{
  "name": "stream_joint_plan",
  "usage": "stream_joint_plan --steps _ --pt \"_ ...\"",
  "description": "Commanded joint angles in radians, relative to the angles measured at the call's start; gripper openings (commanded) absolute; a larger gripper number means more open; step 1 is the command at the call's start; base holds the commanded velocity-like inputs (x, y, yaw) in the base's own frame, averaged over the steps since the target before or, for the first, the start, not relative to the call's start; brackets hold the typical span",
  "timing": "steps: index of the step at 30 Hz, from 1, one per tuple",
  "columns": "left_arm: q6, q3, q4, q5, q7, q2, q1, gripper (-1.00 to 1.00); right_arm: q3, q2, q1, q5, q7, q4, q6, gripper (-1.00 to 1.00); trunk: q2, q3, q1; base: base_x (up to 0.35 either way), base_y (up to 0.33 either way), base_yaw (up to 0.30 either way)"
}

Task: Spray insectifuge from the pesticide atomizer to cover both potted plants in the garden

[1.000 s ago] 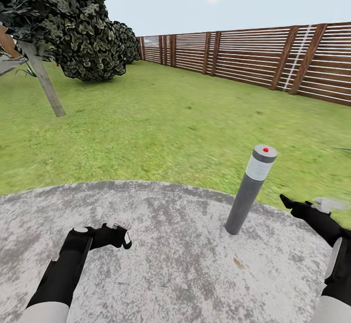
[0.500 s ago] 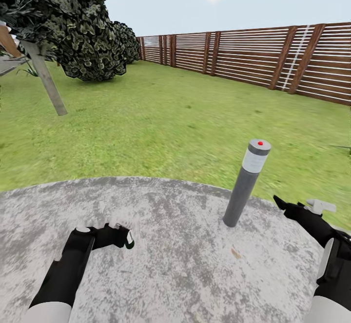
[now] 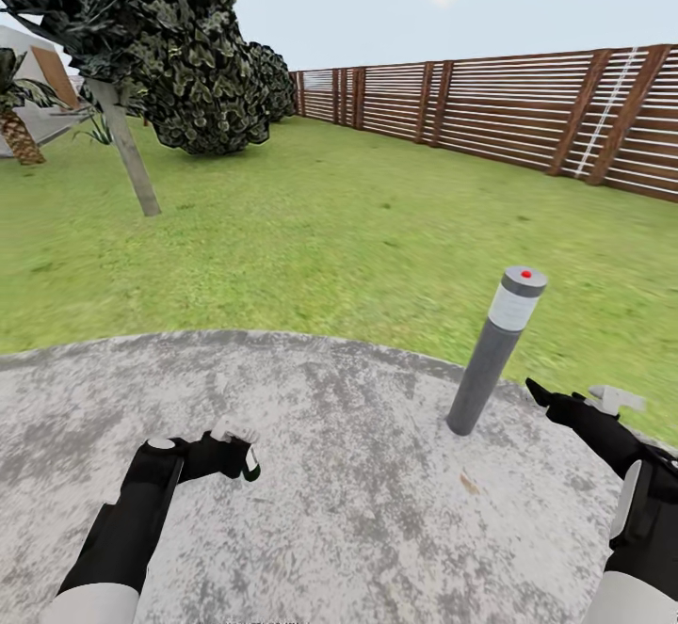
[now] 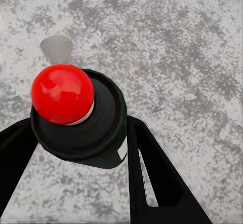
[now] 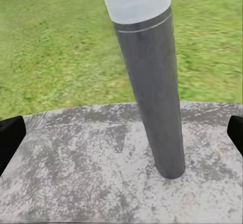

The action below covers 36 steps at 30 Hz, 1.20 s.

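One wide green lawn [image 3: 358, 229] runs to a brown slatted fence [image 3: 527, 111], with a grey paved patio [image 3: 358, 473] under my arms and a grey bollard [image 3: 494, 351] standing at its edge. My left gripper [image 3: 235, 455] is clamped on the dark pesticide atomizer [image 4: 83, 120], its red top facing the wrist camera. My right gripper [image 3: 565, 403] hangs near the bollard, fingers spread wide and holding nothing.

We see two matte black forearms that widen into glossy white cuffs near the grey paved patio [image 3: 358, 511]. A small white disc marks the left arm's wrist. The left gripper [image 4: 76, 183] has flat, tapering black fingers; the right gripper [image 3: 546, 398] ends in pointed black tips.
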Motion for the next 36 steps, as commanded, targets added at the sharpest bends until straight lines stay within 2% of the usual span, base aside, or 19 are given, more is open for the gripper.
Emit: stream_joint_plan --steps 1,6,8,12,15,20,25,28,36 --pt "0.004 0.003 -0.001 -0.006 -0.009 -0.002 -0.001 -1.00 -0.002 0.001 -0.001 0.008 0.009 0.008 0.003 1.00 0.000 -0.001 0.000 -0.003 0.000 0.252" --pt "0.004 0.003 -0.001 -0.006 -0.009 -0.001 -0.001 -1.00 0.007 0.001 -0.001 0.009 0.009 0.041 0.003 1.00 0.000 -0.001 0.000 -0.001 0.000 0.257" --pt "0.004 0.003 -0.001 -0.006 -0.009 -0.001 -0.001 -1.00 0.048 0.001 -0.001 0.009 0.009 0.042 0.003 1.00 0.000 -0.001 0.000 0.000 0.000 0.255" --pt "0.004 0.003 -0.001 -0.006 -0.009 -0.002 -0.001 -1.00 0.223 0.001 -0.001 0.007 0.009 0.043 0.005 1.00 0.000 -0.001 0.000 0.000 0.000 0.249" --pt "0.004 0.003 -0.001 -0.006 -0.009 -0.002 -0.001 -1.00 0.268 0.001 -0.001 0.007 0.009 0.042 0.005 1.00 0.000 -0.001 0.000 0.000 0.000 0.242" --pt "0.004 0.006 -0.001 -0.006 -0.009 -0.001 -0.001 -1.00 0.295 0.001 -0.001 0.006 0.010 0.039 0.005 1.00 0.000 -0.001 0.000 0.017 0.007 0.125" --pt "0.004 0.009 -0.001 -0.006 -0.007 -0.002 -0.001 -1.00 0.416 -0.003 -0.001 0.005 0.010 0.035 0.005 1.00 0.000 -0.001 0.000 0.232 0.149 0.007" --pt "0.004 0.009 -0.001 -0.006 -0.006 -0.002 -0.001 -1.00 0.444 -0.004 -0.001 0.004 0.010 0.034 0.004 1.00 0.000 -0.001 0.000 0.271 0.177 0.001" --pt "0.004 0.009 0.000 -0.005 -0.005 -0.004 -0.002 -1.00 0.450 -0.006 -0.001 0.002 0.010 0.034 0.003 1.00 0.000 -0.001 0.000 0.275 0.176 0.000"
